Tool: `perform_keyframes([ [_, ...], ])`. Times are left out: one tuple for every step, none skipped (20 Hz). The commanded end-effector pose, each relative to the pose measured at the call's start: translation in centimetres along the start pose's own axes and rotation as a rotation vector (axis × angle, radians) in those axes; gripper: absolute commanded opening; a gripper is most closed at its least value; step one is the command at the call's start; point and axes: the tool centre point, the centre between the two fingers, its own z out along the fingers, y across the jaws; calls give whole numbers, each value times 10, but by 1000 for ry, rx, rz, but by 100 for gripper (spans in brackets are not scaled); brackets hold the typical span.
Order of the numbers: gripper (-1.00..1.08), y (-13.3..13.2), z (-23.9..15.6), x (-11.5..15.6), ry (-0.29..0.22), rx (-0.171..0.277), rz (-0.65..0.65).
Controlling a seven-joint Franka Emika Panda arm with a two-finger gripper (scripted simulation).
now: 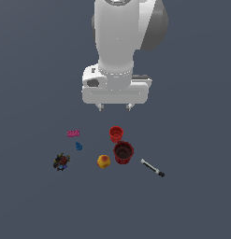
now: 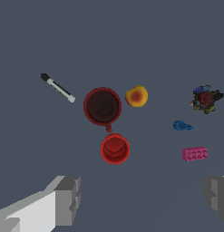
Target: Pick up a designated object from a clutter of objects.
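Note:
The designated object, a small yellow-orange ball with a red blush (image 1: 103,161) (image 2: 136,96), lies on the floor just beside the dark red cup (image 1: 123,152) (image 2: 102,106). The bright red cup (image 1: 116,134) (image 2: 115,148) stands close by. My gripper (image 1: 114,107) (image 2: 140,199) hangs high above the clutter of objects, its fingers (image 2: 68,199) spread wide apart with nothing between them. It is open and well clear of the ball.
A pink brick (image 1: 73,133) (image 2: 194,153), a tiny blue piece (image 1: 78,146) (image 2: 181,126) and a dark multicoloured lump (image 1: 61,162) (image 2: 206,99) lie on the exterior view's left. A black-and-white marker (image 1: 152,168) (image 2: 58,87) lies on its right.

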Motion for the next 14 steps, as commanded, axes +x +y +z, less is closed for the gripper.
perform_keyframes([
  [100, 0, 0, 0, 0, 0, 0],
  [100, 0, 0, 0, 0, 0, 1],
  [100, 1, -1, 0, 1, 1, 4],
  [100, 1, -2, 1, 3, 3, 10],
  [100, 2, -3, 2, 5, 5, 17],
  [100, 3, -5, 3, 7, 8, 26],
  [100, 4, -7, 4, 10, 10, 35],
  [100, 5, -9, 5, 12, 13, 42],
  [100, 6, -10, 5, 13, 14, 46],
  [100, 6, -11, 5, 14, 15, 49],
  [100, 6, -11, 5, 14, 15, 49],
  [100, 6, -10, 5, 13, 14, 48],
  [100, 6, -10, 5, 13, 14, 48],
  [100, 6, -10, 5, 13, 14, 49],
])
